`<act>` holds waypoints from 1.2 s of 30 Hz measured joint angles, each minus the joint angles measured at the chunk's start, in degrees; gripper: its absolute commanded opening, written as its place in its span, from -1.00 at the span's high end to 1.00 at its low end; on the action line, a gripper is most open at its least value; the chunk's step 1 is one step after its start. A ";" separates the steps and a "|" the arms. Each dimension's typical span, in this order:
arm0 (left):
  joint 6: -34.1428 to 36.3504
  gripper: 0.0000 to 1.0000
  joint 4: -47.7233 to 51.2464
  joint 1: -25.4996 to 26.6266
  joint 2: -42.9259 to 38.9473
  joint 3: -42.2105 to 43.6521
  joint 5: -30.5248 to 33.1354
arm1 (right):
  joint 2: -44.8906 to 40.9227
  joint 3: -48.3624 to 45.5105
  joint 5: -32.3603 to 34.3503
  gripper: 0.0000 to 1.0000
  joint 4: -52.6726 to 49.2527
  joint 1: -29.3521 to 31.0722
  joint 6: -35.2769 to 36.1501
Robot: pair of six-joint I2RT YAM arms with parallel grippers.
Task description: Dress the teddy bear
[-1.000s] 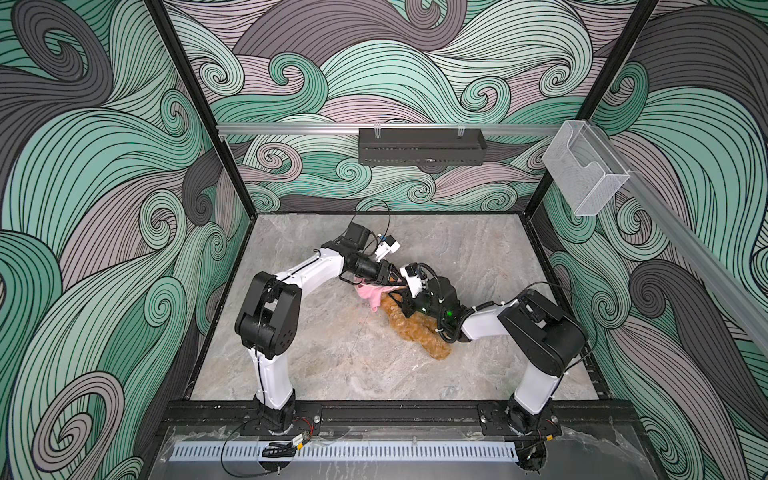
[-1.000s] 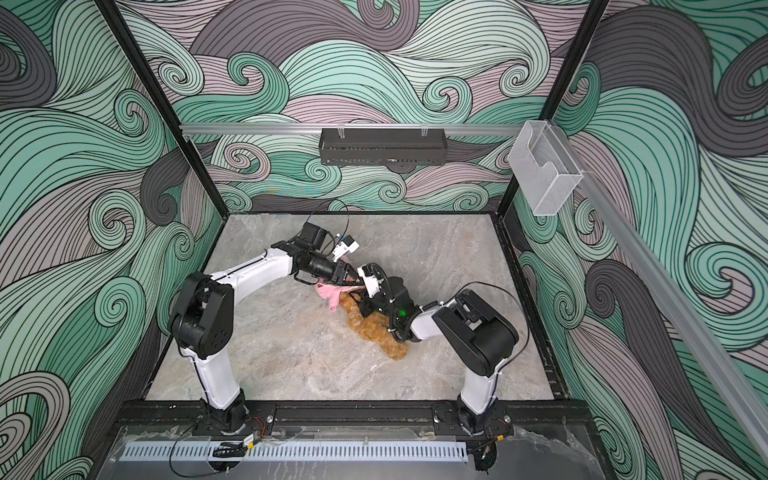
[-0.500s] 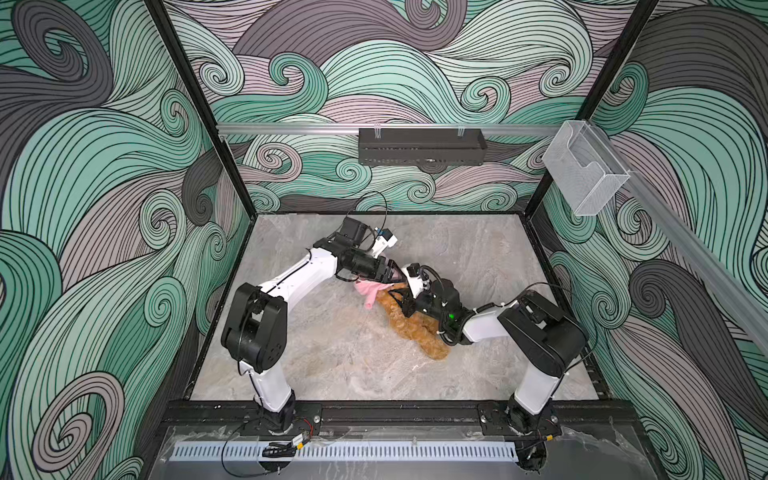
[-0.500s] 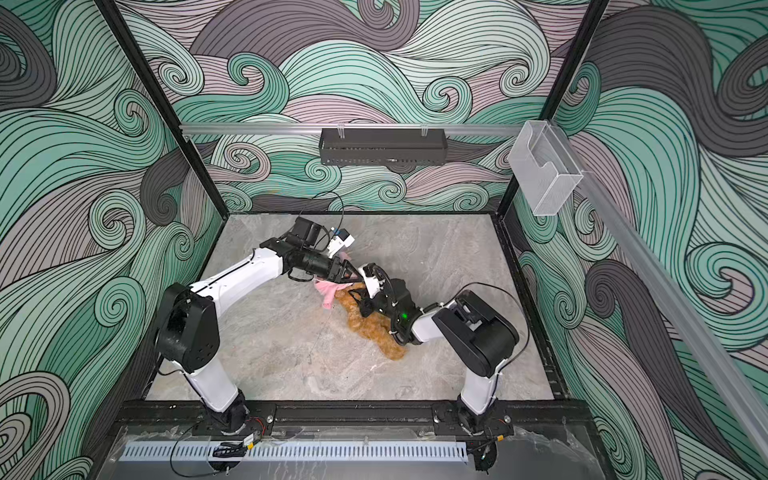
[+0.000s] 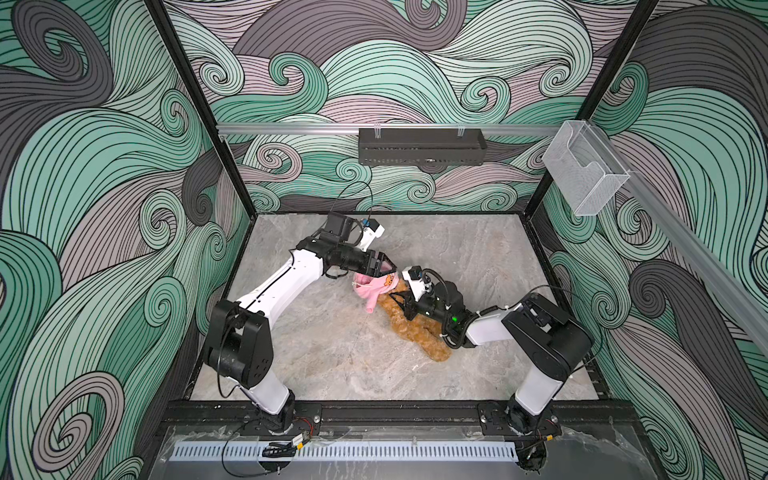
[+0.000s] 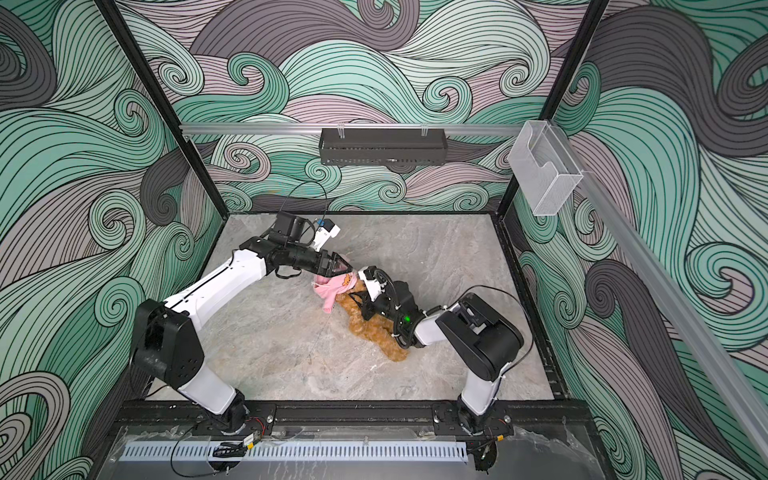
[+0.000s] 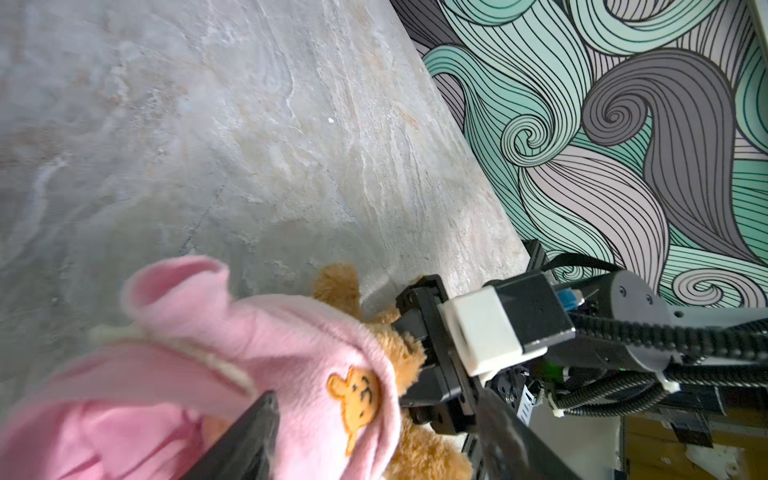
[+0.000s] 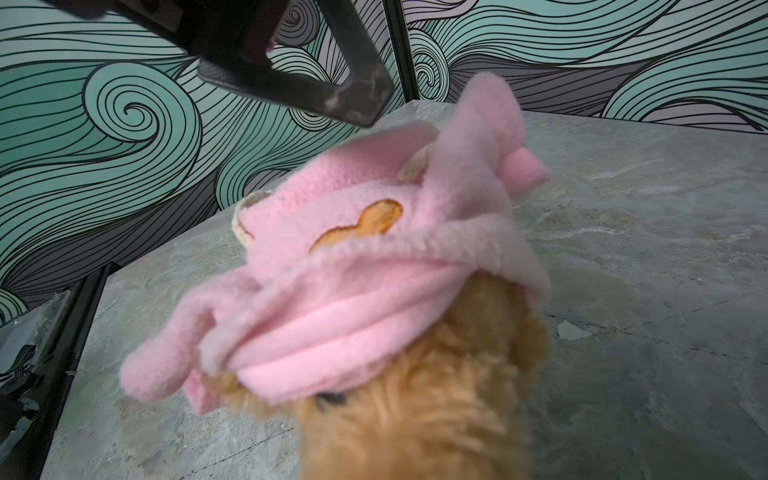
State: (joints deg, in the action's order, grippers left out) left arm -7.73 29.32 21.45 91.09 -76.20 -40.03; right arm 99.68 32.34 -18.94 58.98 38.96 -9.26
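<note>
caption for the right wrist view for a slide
pink fleece garment bunched over the head of the teddy bear, orange patch showing

No legible text (labels included)

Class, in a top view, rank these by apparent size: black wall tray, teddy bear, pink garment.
1. black wall tray
2. teddy bear, partly hidden under the right arm
3. pink garment, smallest

In both top views the pink garment point(image 5: 373, 287) hides the head of the teddy bear point(image 5: 417, 333), whose fur blurs up close.
</note>
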 measured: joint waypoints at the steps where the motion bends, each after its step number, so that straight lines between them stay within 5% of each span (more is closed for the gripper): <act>1: -0.55 -0.20 0.02 -0.90 -1.25 0.70 0.76 | -0.48 -0.28 -0.24 0.74 -0.17 -0.13 0.35; 6: -2.08 0.22 -0.55 -5.27 -5.77 4.57 3.78 | -3.04 -1.29 -1.64 0.74 -1.66 -1.09 1.84; 12: -1.62 0.43 1.90 -5.03 -2.01 4.81 3.80 | -4.17 -1.29 -2.62 0.73 -3.19 -1.97 2.84; 23: 1.79 0.30 9.05 -1.73 11.06 -4.61 0.55 | -4.20 -1.29 -3.63 0.74 -3.72 -1.97 3.10; 36: 0.85 0.12 9.20 -1.38 12.66 -4.15 -8.66 | -7.96 0.61 -5.05 0.74 -11.91 -2.21 10.49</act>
State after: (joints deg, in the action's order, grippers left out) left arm -6.87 38.52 20.08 103.74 -80.36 -48.69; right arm 91.72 32.95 -23.99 47.07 36.75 1.23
